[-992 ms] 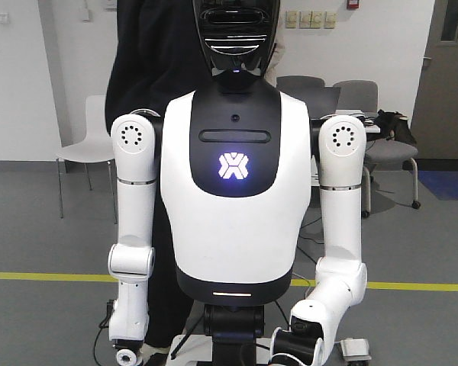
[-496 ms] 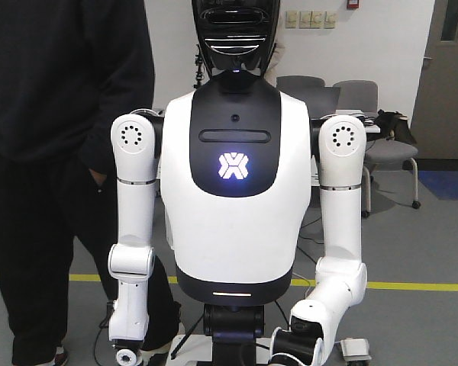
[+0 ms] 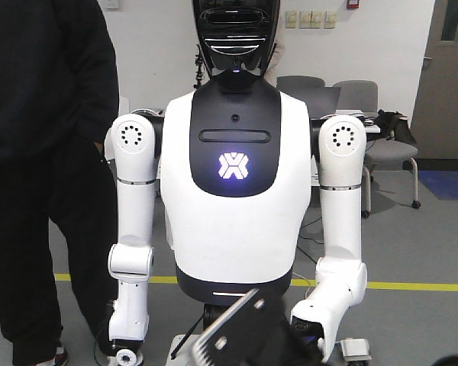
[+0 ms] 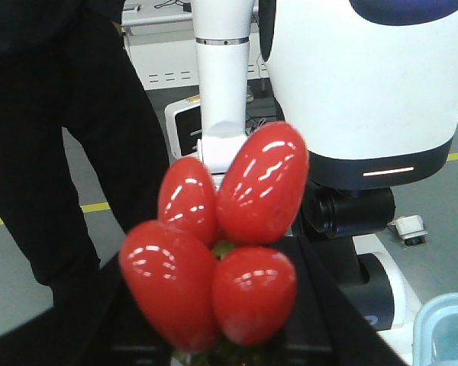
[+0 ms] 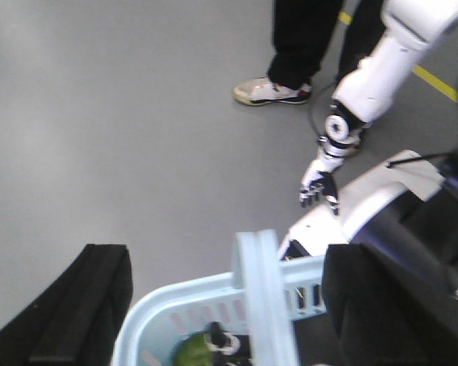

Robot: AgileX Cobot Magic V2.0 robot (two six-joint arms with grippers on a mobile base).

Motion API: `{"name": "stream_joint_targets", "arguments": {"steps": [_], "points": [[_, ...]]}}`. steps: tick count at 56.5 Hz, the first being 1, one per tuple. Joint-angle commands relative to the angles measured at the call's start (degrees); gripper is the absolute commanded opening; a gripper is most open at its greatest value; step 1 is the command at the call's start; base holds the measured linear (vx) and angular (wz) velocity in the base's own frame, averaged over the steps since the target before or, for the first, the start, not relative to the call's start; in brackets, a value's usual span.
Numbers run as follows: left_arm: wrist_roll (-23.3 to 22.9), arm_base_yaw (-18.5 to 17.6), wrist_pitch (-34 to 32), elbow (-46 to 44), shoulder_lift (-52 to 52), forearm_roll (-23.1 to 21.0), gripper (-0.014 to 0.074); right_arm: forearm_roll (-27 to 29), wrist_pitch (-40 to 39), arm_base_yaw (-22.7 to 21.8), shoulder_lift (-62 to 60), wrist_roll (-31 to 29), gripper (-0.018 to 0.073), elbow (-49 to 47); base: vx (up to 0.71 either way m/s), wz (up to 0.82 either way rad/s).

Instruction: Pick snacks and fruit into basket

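Note:
A bunch of glossy red fruit (image 4: 229, 244), several rounded lobes round a green stem, fills the left wrist view. My left gripper (image 4: 217, 313) is shut on its lower end, with dark fingers (image 4: 332, 305) showing on both sides. The pale blue basket (image 5: 206, 301) lies under my right gripper (image 5: 229, 263), which is open, and the basket's upright handle (image 5: 261, 297) stands between the two black fingers (image 5: 84, 305). Inside the basket I see a green item (image 5: 192, 352) and a small black and white thing. A corner of the basket (image 4: 446, 328) also shows at the lower right of the left wrist view.
A white and black humanoid robot (image 3: 233, 191) stands right in front. A person in black (image 3: 38, 175) stands at its left; their shoes (image 5: 271, 91) are on the grey floor. A grey ribbed arm part (image 3: 233, 332) juts into the front view's bottom edge. Chairs (image 3: 389, 156) stand behind.
The person in black has come forward and stepped to the left. A grey arm part has risen into the bottom of the front view. The humanoid has not moved.

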Motion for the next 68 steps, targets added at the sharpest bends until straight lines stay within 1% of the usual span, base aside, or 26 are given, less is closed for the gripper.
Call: {"name": "stream_joint_targets", "arguments": {"steps": [1,7,14,21,25,30,34,36,37,38,42,44,45,46,48,51,53,59,63,68], "points": [[-0.1,-0.2,-4.0,-1.8,-0.4,-0.9,0.0000,-1.9,0.9,-7.1,-4.9,2.3,0.0562,-2.3,0.00,0.00],[-0.1,-0.2,-4.0,-1.8,-0.4,-0.9,0.0000,-2.2,3.2,-15.9,-10.8,3.1,0.0562,-2.3,0.00,0.00],[-0.1,-0.2,-4.1,-1.8,-0.4,-0.9,0.0000,-5.4,3.9,-24.7,-19.1,2.8,0.0561,0.5,0.00,0.00],[-0.1,-0.2,-2.4,-1.8,-0.4,-0.9,0.0000,-5.6,3.9,-31.5,-27.3,3.7,0.0561,8.1,0.00,0.00],[0.1,-0.2,0.4,-1.8,-0.4,-0.9,0.0000,-5.6,3.7,-33.7,-30.9,3.7,0.0561,10.3,0.00,0.00],[0.8,-0.2,4.5,-1.8,1.2,-0.9,0.0000,-5.7,4.7,-34.6,-32.8,3.6,0.0561,10.1,0.00,0.00],[4.5,-0.3,8.4,-1.8,2.8,-3.0,0.0000,-5.5,5.4,-34.6,-33.0,3.6,0.0561,10.1,0.00,0.00],[7.6,-0.4,10.3,-1.8,4.1,-7.1,0.0000,-5.2,5.8,-34.6,-32.8,3.7,0.0561,10.1,0.00,0.00],[9.5,-0.5,11.1,-1.8,4.7,-8.5,0.0000,-4.9,6.0,-34.6,-32.8,3.7,0.0561,10.1,0.00,0.00],[11.7,-0.9,11.8,-1.8,5.3,-11.0,0.0000,-4.7,6.0,-34.6,-32.8,3.7,0.0561,10.1,0.00,0.00],[19.9,-2.9,13.7,-1.8,7.4,-20.6,0.0000,-4.4,5.9,-34.6,-32.8,3.7,0.0561,10.1,0.00,0.00],[25.5,-4.4,14.8,-1.7,8.8,-26.1,0.0000,-4.4,5.9,-34.6,-32.8,3.7,0.0561,10.1,0.00,0.00],[27.3,-5.2,15.3,-1.7,9.7,-28.4,0.0000,-4.4,5.7,-34.6,-32.8,3.7,0.0561,10.1,0.00,0.00],[29.8,-5.7,15.5,-1.7,10.3,-29.8,0.0000,-4.4,5.6,-34.6,-32.8,3.7,0.0561,10.1,0.00,0.00],[33.4,-7.3,16.2,-1.7,12.2,-33.3,0.0000,-4.4,5.4,-34.6,-32.8,3.7,0.0561,10.1,0.00,0.00],[36.9,-9.5,16.6,-1.7,14.9,-36.5,0.0000,-4.5,5.2,-34.6,-32.8,3.6,0.0561,10.1,0.00,0.00],[37.9,-10.8,16.7,-1.7,16.5,-37.4,0.0000,-4.5,5.0,-34.6,-32.8,3.2,0.0561,10.1,0.00,0.00],[38.6,-15.0,16.2,-1.7,22.1,-37.2,0.0000,-4.5,4.7,-34.6,-32.8,2.0,0.0561,10.1,0.00,0.00],[38.7,-18.3,14.8,-1.7,26.6,-37.2,0.0000,-4.5,4.8,-34.6,-32.8,1.8,0.0561,10.1,0.00,0.00],[39.1,-21.3,12.2,-1.7,31.4,-37.2,0.0000,-4.5,4.8,-34.6,-32.8,1.8,0.0561,10.1,0.00,0.00]]}}
